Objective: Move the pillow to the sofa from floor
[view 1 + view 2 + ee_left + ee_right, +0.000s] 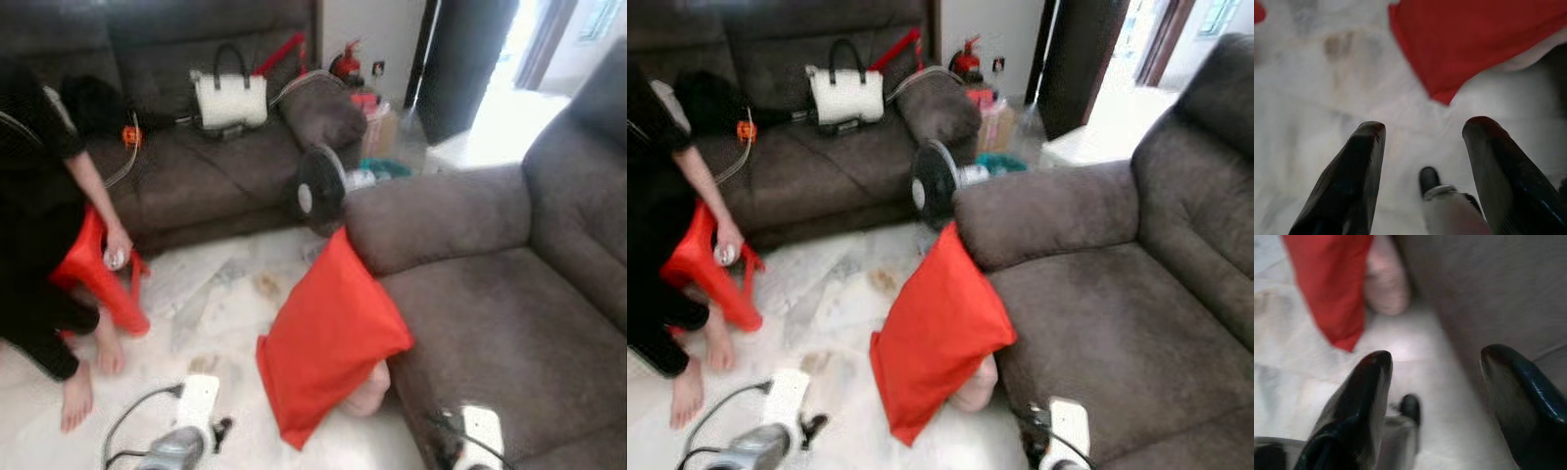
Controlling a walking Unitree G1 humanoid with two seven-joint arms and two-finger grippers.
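While red pillow (328, 338) leans on sofa (490, 313) front at frame center, left end effector (1422, 134) and right end effector (1435, 357) both gape; pinch lower corner, lift high.

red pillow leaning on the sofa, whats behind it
Behind the red fabric pillow, a pale pink rounded cushion pokes out at its lower edge, against the grey-brown fabric sofa. The rest of that cushion is covered by the pillow.

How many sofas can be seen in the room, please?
2. One dark sofa stands at the far wall, with a white bag on it. The other sofa is near, on the robot's right, with the red pillow leaning against it.
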